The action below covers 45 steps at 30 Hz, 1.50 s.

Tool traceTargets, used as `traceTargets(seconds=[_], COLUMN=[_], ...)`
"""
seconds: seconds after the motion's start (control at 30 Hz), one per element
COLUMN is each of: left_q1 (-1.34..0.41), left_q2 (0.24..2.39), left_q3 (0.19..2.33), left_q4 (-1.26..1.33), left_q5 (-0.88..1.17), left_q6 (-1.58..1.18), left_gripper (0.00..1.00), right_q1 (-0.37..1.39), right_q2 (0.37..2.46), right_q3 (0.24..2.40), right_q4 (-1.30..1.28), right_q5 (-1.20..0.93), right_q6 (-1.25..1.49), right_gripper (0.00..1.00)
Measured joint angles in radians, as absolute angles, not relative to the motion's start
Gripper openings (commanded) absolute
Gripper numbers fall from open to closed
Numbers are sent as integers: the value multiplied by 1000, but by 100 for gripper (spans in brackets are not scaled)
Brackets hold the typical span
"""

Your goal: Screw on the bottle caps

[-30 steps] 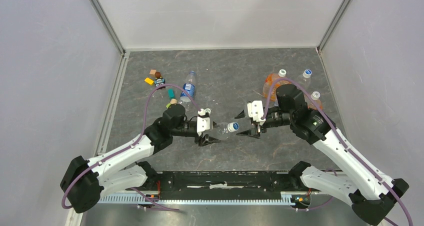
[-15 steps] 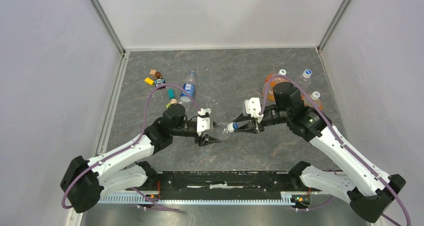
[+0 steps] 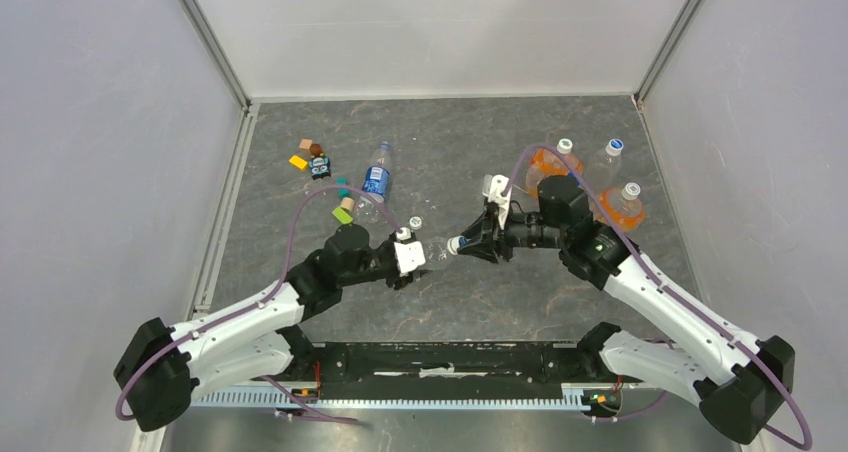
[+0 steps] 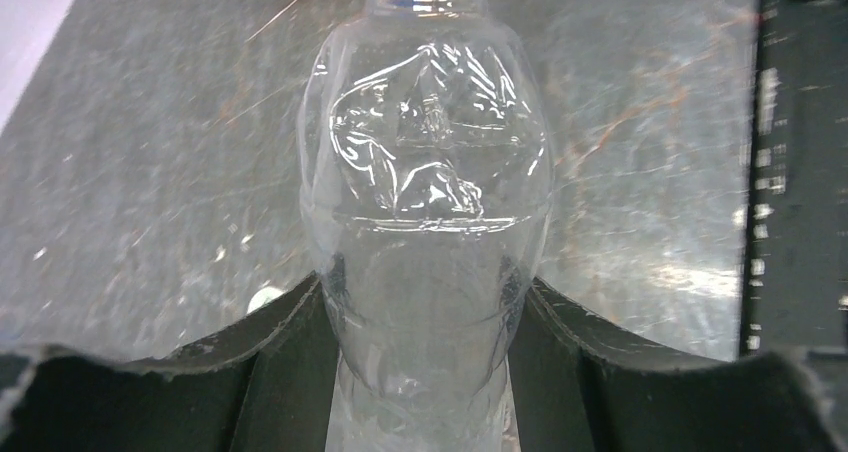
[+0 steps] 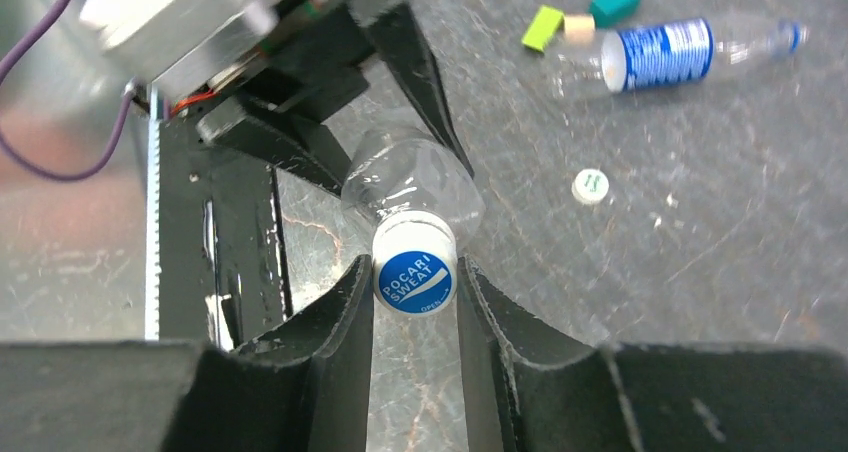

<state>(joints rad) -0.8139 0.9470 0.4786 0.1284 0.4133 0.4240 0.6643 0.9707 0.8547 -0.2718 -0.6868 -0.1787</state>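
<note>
My left gripper (image 3: 410, 259) is shut on the body of the clear unlabelled bottle (image 4: 425, 172), which lies tilted above the table with its neck toward the right arm. A white bottle cap with a blue printed top (image 5: 414, 272) sits on its mouth. My right gripper (image 5: 414, 280) is shut on this cap, one finger on each side. In the top view the cap (image 3: 455, 244) is between the two grippers. A second white bottle cap (image 5: 590, 185) lies loose on the table (image 3: 415, 222). The bottle with the blue label band (image 3: 376, 180) lies on its side at the back left.
Two orange-liquid bottles (image 3: 545, 162) (image 3: 622, 208) and a clear bottle (image 3: 607, 158) stand at the back right. Small coloured blocks and a toy figure (image 3: 315, 160) lie at the back left, and a green block (image 3: 343, 215) near the labelled bottle. A black rail (image 3: 440, 357) runs along the near edge.
My right gripper has moved left and shut on the cap at the bottle's mouth. The left arm and bottle have shifted slightly away from the rail.
</note>
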Motion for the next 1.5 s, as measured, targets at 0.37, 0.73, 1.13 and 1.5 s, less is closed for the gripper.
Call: traceTargets(seconds=[0.37, 0.73, 1.13, 1.5], left_q1=[-1007, -1160, -1172, -1052], left_q2=[906, 905, 905, 931], left_q3=[371, 304, 376, 536], left_q4=[144, 340, 263, -23], left_q5=[-86, -400, -413, -134], left_q6=[703, 1005, 952, 752], left_gripper=[2, 2, 2, 2], right_q1=[674, 695, 691, 686], right_q2=[981, 907, 806, 663], right_q3=[540, 427, 452, 575], right_q4=[135, 261, 233, 99], right_q5=[-490, -354, -297, -406], right_q6=[528, 971, 755, 171], right_gripper=[0, 24, 65, 68])
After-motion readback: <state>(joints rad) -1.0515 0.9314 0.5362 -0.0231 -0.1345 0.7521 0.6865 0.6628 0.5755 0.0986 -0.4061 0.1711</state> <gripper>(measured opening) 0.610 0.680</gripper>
